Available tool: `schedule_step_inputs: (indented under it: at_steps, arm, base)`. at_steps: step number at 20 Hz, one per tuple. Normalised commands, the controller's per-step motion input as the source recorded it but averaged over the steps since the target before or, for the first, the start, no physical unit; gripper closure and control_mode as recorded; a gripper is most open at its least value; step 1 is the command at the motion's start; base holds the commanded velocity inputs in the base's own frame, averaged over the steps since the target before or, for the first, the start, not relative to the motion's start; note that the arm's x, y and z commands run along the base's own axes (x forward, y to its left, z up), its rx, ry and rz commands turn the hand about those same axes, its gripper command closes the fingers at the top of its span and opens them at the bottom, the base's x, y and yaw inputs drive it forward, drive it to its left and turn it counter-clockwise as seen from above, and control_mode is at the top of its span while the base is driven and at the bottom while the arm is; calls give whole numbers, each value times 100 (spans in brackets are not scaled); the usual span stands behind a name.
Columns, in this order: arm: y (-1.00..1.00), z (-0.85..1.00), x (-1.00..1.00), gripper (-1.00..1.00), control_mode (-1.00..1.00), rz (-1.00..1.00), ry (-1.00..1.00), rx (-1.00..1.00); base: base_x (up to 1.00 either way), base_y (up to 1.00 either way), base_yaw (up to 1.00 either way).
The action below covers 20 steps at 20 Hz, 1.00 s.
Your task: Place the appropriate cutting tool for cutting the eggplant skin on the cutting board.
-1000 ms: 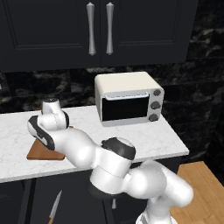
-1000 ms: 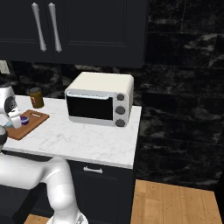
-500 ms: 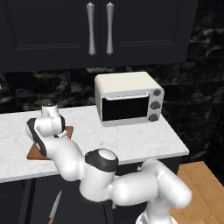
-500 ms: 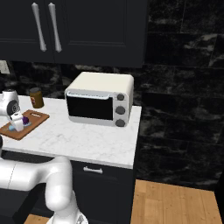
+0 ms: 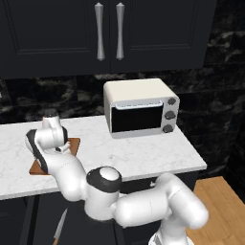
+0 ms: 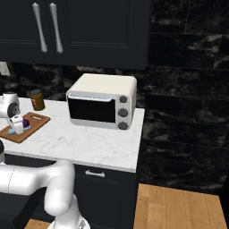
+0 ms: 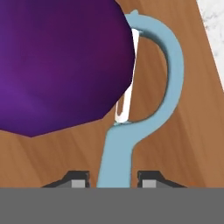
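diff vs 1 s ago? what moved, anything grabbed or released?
The arm lowered over the cutting board, bringing the gripper down to it. The peeler now lies on the board beside the eggplant, its handle between the fingertips, which stand slightly apart. Toaster oven, jar and board unchanged.

This is a kitchen. A white marble counter (image 6: 89, 143) carries a cream toaster oven (image 6: 102, 101) at the far side, below dark cabinets (image 5: 107, 33) with steel handles, against a black stone wall.

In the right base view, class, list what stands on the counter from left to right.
Cutting board with the eggplant on it, brown jar behind it, then toaster oven.
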Motion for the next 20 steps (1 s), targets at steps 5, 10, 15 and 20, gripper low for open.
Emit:
schedule_step_inputs:
  at_steps: [5, 10, 15, 20]
  arm:
    - [-2, 4, 0, -100, -100, 1, 0, 0]
    - [-20, 36, -17, -100, -100, 9, 0, 0]
    - [-47, 49, -54, -100, -100, 14, 0, 0]
    - [-92, 28, -99, -100, -100, 23, -7, 0]
  base:
    - [0, 0, 0]
    - [0, 0, 0]
    - [0, 0, 0]
    - [0, 0, 0]
